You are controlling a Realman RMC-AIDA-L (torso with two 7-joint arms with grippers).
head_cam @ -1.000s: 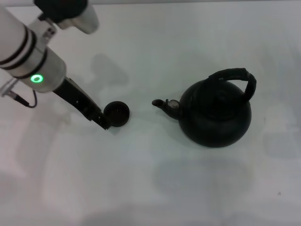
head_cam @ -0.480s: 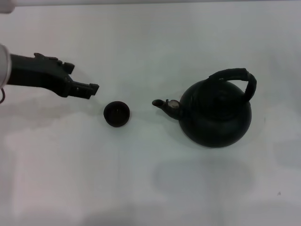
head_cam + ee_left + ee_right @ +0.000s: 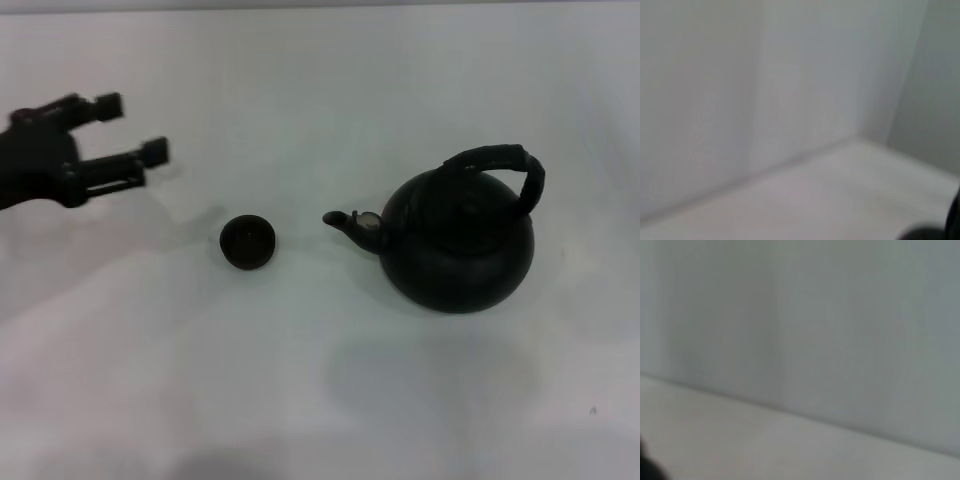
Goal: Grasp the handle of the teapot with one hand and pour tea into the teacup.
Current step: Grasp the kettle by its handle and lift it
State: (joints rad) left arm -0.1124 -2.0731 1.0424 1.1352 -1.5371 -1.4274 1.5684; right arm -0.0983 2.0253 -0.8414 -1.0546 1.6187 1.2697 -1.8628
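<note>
The round matte black teapot (image 3: 458,243) stands upright on the white table at the right of the head view. Its arched ribbed handle (image 3: 505,165) rises over the top, and its short spout (image 3: 350,222) points left at the teacup. The small dark teacup (image 3: 247,242) sits a little left of the spout, apart from it. My left gripper (image 3: 132,127) hovers at the far left, above and left of the teacup, open with nothing between its fingers. The right gripper is out of view. Both wrist views show only pale wall and table surface.
A white table (image 3: 330,400) spreads all around the two objects. Its far edge runs along the top of the head view.
My left gripper has drawn back from beside the teacup, up and to the left, and its fingers now stand apart. Teapot and teacup have not moved.
</note>
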